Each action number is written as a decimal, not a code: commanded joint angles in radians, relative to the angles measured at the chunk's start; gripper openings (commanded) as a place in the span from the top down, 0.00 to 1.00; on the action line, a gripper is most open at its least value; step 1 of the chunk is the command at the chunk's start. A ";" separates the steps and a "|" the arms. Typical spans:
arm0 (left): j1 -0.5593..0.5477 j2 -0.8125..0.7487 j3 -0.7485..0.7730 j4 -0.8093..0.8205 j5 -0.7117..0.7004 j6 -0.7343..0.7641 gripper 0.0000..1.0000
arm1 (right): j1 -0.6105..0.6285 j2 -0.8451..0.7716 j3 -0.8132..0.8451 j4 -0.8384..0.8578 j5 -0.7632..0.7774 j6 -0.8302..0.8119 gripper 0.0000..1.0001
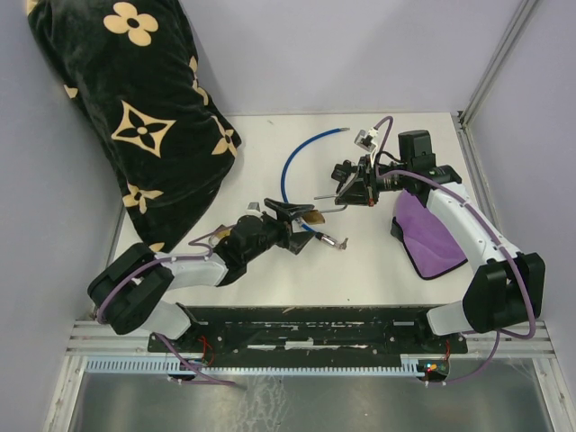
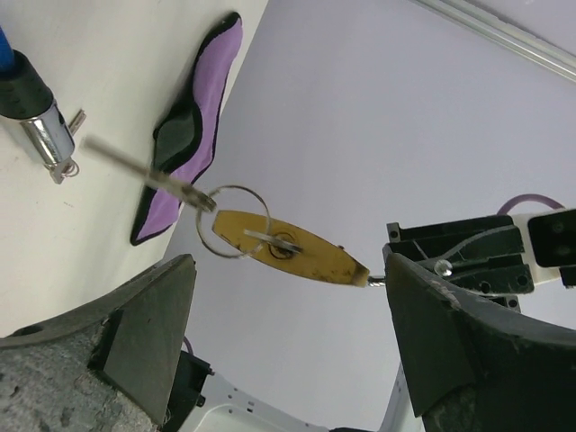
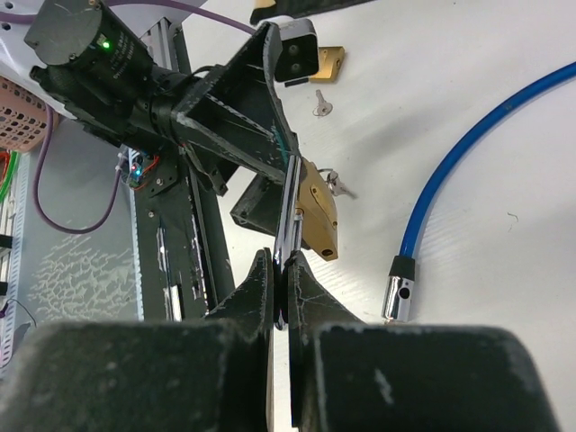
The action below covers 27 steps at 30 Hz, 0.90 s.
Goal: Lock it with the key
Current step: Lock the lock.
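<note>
Smooth white worktop [image 1: 270,279]; glossy blue cable [image 1: 286,166] curving across its centre. Right pincer [image 3: 283,279] clenched on a thin metal strip [image 3: 290,220]; left pincer [image 2: 288,297] released, straddling the flat brass lock [image 2: 306,255]. We advise closing squarely on the slim steel key [image 2: 126,163] dangling at the lock's ten o'clock.

**Thin metal bar [image 3: 290,207] clamped in the right gripper [image 3: 284,274], brass padlock [image 3: 317,214] just beside it**

The gripper's fingers [image 3: 256,288] are seen pressed together on the bar at the bottom of the frame, and the bar is carried upward from between them. A key [image 3: 338,184] is seen at the padlock's upper side. The left arm [image 3: 135,81] is stretched across behind them, above the white table [image 3: 504,297]. A blue cable [image 3: 468,148] with a chrome end [image 3: 396,292] is laid at the right. A small loose key [image 3: 319,103] and a second brass piece [image 3: 328,61] are seen near the top.
</note>
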 commanded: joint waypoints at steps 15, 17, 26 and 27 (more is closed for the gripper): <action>-0.003 0.098 0.080 0.097 -0.030 -0.052 0.44 | 0.039 -0.079 0.025 -0.041 -0.066 -0.153 0.98; -0.004 0.096 0.085 0.099 -0.027 -0.046 0.49 | 0.044 -0.079 0.028 -0.060 -0.057 -0.178 0.98; -0.003 0.101 0.080 0.168 -0.016 -0.041 0.76 | 0.057 -0.061 0.056 -0.155 -0.015 -0.274 0.98; -0.002 0.103 0.078 0.179 -0.015 -0.042 0.77 | 0.058 -0.062 0.055 -0.153 -0.015 -0.275 0.98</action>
